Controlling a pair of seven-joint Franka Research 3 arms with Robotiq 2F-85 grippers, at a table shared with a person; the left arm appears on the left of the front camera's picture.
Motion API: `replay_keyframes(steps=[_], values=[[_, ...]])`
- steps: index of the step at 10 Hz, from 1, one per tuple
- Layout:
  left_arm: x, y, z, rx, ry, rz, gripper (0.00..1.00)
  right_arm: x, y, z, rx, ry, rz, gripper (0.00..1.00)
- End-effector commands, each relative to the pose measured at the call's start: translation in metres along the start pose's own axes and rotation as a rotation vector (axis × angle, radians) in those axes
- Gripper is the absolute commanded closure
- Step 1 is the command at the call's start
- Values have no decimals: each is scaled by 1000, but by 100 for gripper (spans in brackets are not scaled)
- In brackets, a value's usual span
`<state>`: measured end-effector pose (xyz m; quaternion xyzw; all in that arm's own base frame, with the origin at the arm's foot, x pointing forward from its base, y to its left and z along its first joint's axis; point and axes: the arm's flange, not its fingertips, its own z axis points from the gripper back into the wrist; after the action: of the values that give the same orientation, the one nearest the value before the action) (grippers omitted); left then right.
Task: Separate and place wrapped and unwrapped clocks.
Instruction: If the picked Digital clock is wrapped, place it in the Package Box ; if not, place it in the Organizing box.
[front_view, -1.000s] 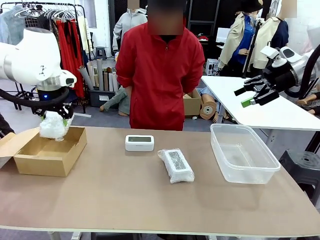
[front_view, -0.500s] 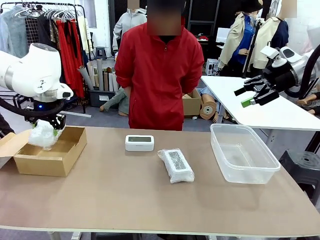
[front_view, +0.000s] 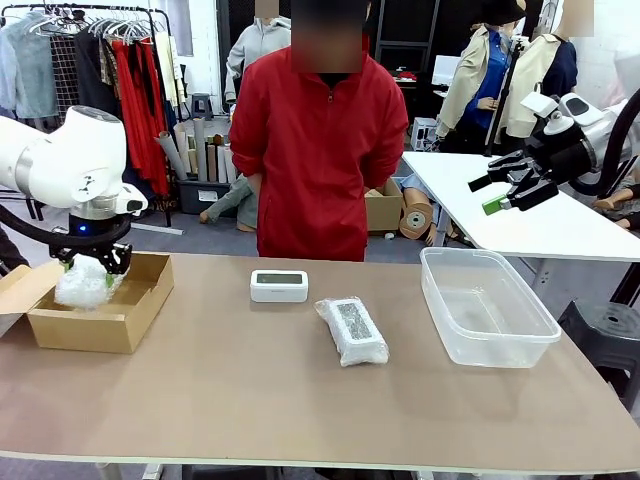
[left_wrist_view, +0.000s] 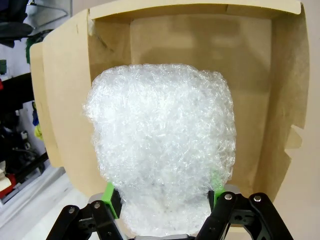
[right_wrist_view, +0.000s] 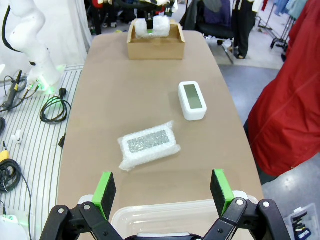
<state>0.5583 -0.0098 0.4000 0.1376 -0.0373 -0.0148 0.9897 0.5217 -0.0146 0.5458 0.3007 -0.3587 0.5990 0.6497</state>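
My left gripper (front_view: 90, 266) is shut on a wrapped clock (front_view: 84, 285), a whitish lump of bubble wrap, hanging low inside the open brown cardboard box (front_view: 120, 322) at the table's left end. In the left wrist view the lump (left_wrist_view: 160, 145) sits between the green pads (left_wrist_view: 111, 194) above the box floor (left_wrist_view: 200, 45). A second wrapped clock (front_view: 352, 330) lies mid-table, and the bare white clock (front_view: 279, 285) lies just behind it. My right gripper (front_view: 508, 186) hangs open, high at the right. Off to its left are the wrapped clock (right_wrist_view: 149, 144) and bare clock (right_wrist_view: 192, 100).
A clear plastic tub (front_view: 447, 330) stands to the right of the clocks, its rim (right_wrist_view: 150, 212) just under my right gripper (right_wrist_view: 162, 190). A person in a red jacket (front_view: 320, 150) stands at the far edge, hands behind the back. A white table (front_view: 540, 230) stands behind at right.
My left arm has moved left and down, carrying the bubble-wrapped lump from above the box's far edge into the box. The right arm and the table's objects have not moved.
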Motion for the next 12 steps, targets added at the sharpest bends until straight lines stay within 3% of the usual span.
replay_keyframes(steps=[1, 12], values=[[0, 3, 4, 1, -8, -16, 100, 1, 1, 0, -3, -2, 3, 0], [12, -3, -38, 11, 24, -35, 100, 1, 1, 0, -3, -2, 3, 0]])
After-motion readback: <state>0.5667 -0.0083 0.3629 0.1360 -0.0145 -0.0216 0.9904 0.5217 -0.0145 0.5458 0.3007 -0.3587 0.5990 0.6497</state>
